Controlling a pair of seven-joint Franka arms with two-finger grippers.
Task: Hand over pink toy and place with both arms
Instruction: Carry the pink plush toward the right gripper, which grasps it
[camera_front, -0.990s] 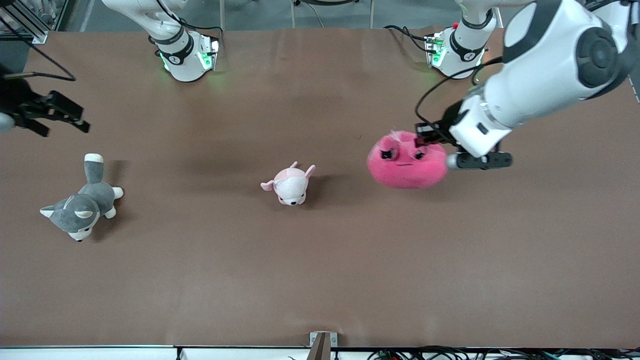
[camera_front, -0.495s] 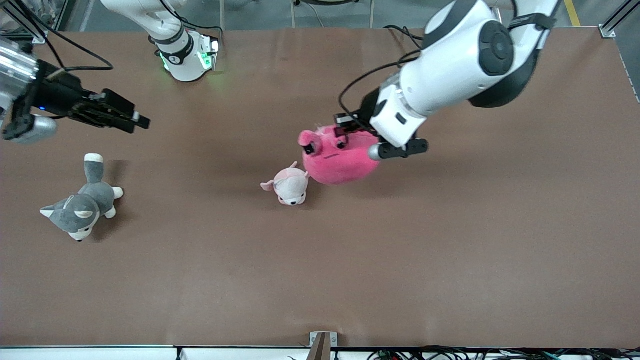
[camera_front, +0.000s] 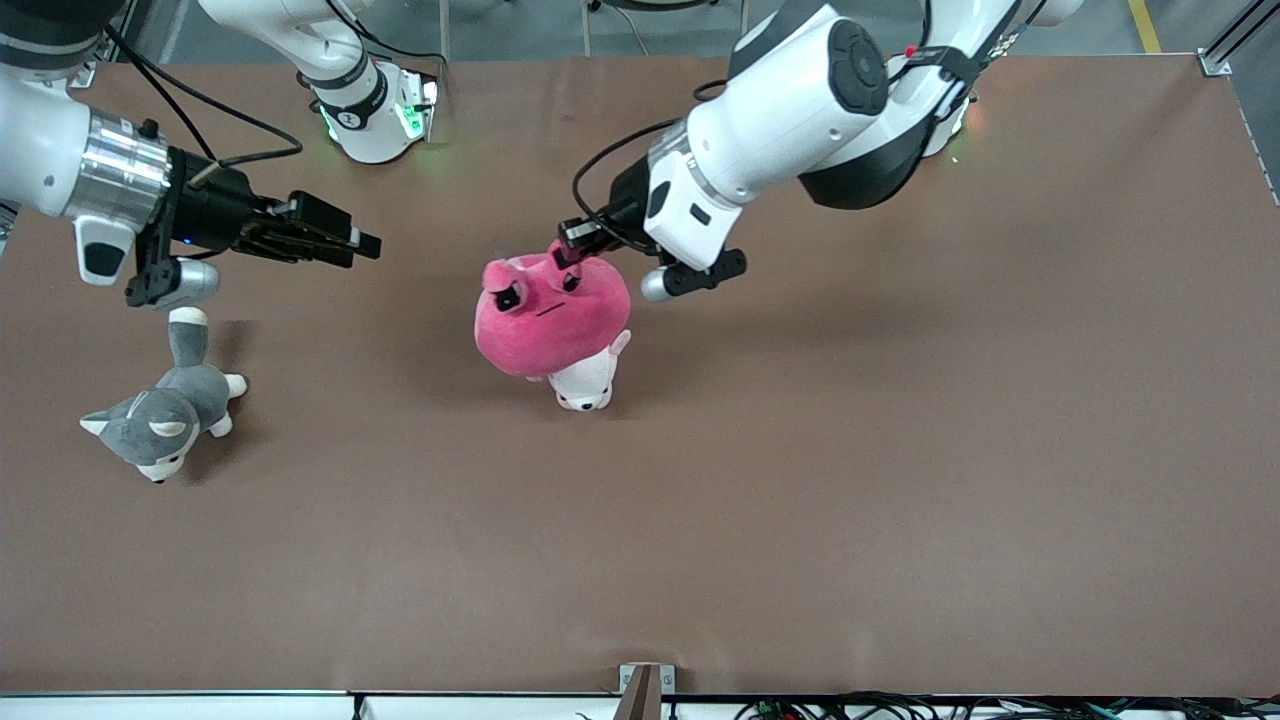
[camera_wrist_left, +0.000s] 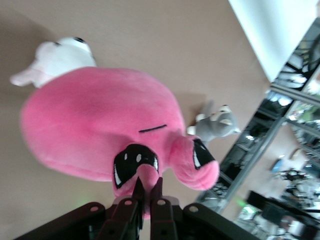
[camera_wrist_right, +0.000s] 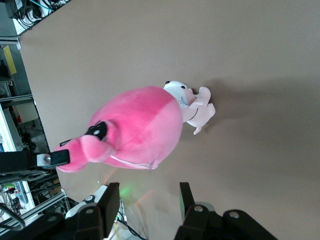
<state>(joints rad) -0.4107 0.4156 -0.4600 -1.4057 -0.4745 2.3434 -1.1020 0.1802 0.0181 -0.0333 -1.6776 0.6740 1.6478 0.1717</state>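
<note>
Right now, in the front view, my left gripper (camera_front: 572, 248) sits just above the middle of the frame, pressed together on a tuft at the top of the pink toy (camera_front: 545, 320). The toy hangs from that pinch, face toward the camera, over the pale plush (camera_front: 590, 382), which lies on the table (camera_front: 800, 500) with its white face showing just under the toy's lower edge. My right gripper (camera_front: 350, 240) is in the upper part of the frame toward the right arm's end of the table, pointing sideways at the toy and well apart from it, over bare tabletop. The grey dog (camera_front: 160, 420) lies lower in the frame, at that same end of the table. In the left wrist view, my fingers (camera_wrist_left: 137, 192) come up from the bottom edge with almost no gap, clamping pink fabric by one of the toy's two black eyes. The toy's body fills the middle of the frame, the pale plush peeks out at the top, and the dog is small near the metal framing. In the right wrist view, my right fingers (camera_wrist_right: 111, 200) stand spread at the bottom edge with nothing between them. The toy hangs mid-frame, lapping over the pale plush, and my left gripper's tip shows at the toy's ear near the frame's edge.
</note>
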